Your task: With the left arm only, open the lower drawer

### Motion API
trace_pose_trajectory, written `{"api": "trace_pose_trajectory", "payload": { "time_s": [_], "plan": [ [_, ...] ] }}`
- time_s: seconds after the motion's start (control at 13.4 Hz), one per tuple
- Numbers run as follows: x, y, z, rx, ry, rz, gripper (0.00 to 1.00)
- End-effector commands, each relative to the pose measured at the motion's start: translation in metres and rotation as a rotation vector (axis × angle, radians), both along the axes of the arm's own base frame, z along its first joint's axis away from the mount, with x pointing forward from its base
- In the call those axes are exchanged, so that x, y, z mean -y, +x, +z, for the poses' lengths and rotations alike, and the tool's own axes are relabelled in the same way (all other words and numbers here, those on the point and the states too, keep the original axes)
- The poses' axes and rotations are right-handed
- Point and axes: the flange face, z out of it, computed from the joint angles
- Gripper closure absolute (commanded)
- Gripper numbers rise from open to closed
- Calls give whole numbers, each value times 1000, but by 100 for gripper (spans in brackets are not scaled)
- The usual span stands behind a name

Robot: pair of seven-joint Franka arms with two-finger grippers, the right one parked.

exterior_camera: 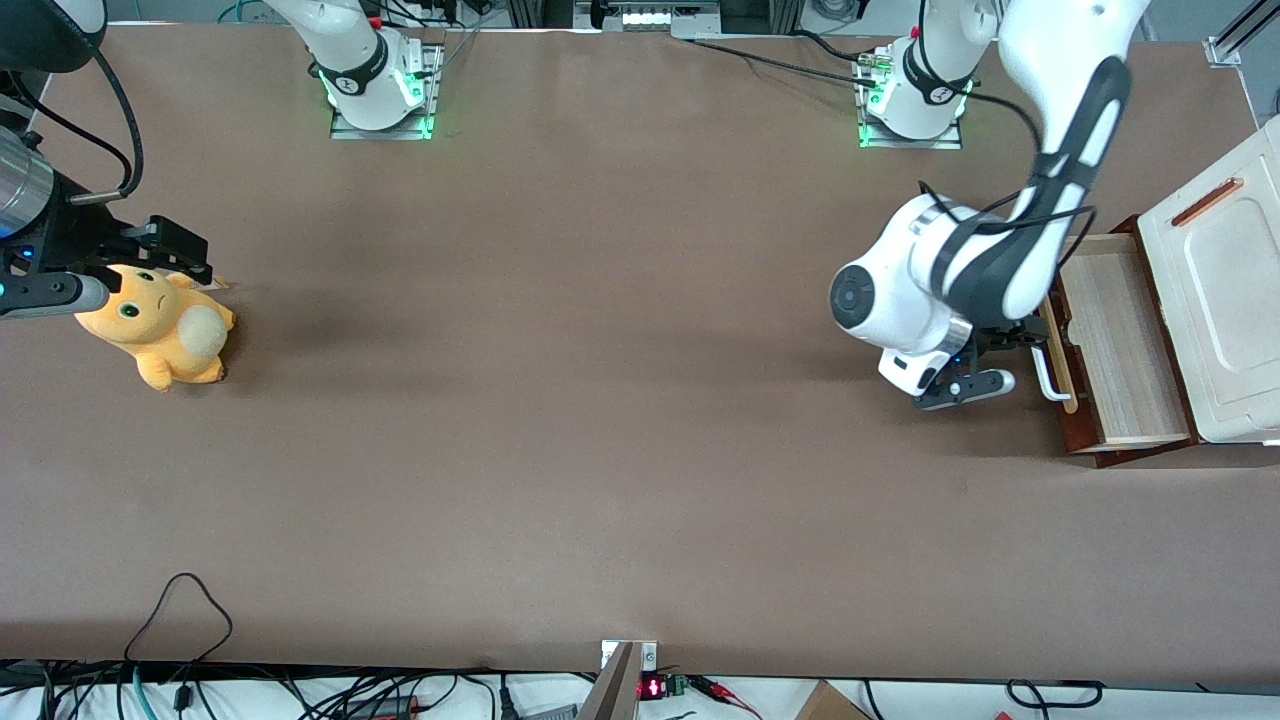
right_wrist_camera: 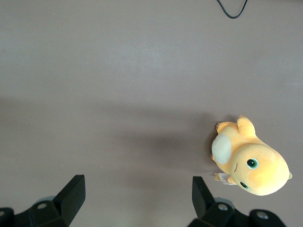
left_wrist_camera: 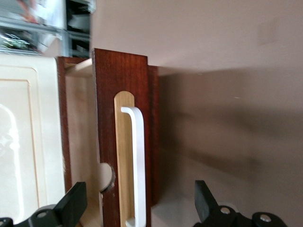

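Observation:
The lower drawer (exterior_camera: 1120, 335) stands pulled out of the white cabinet (exterior_camera: 1225, 290), and its light wood inside shows. Its dark red-brown front (left_wrist_camera: 106, 118) carries a white bar handle (left_wrist_camera: 138, 156) on a pale wood strip. The handle also shows in the front view (exterior_camera: 1048, 378). The left arm (exterior_camera: 1000, 270) reaches down in front of the drawer. Its gripper (exterior_camera: 1022, 338) is at the handle and open. In the left wrist view the gripper (left_wrist_camera: 138, 189) straddles the drawer front and handle. One finger (left_wrist_camera: 75, 201) is over the drawer's inside and the other (left_wrist_camera: 202, 196) is over the table. Neither touches the handle.
The cabinet's white top has a small orange-brown handle (exterior_camera: 1207, 201). An orange plush toy (exterior_camera: 160, 330) lies toward the parked arm's end of the table and shows in the right wrist view (right_wrist_camera: 251, 163). A black cable loop (exterior_camera: 185, 610) lies near the table's front edge.

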Motion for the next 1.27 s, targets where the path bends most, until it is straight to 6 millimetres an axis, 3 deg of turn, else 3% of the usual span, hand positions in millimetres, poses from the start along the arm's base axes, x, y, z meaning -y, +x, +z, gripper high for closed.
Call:
{"api": "trace_pose_trajectory", "payload": {
  "time_s": [0.0, 0.15, 0.3, 0.45, 0.6, 0.82, 1.19],
  "plan": [
    [-3, 17, 70, 15, -249, 24, 0],
    [-17, 19, 120, 11, -427, 43, 0],
    [-43, 19, 165, 15, -600, 64, 0],
    [-76, 14, 197, 22, -750, 67, 0],
    [-88, 6, 224, 43, -826, 32, 0],
    [-90, -3, 248, 43, -835, -61, 0],
    [-96, -5, 251, 15, -838, -122, 0]
  ]
}}
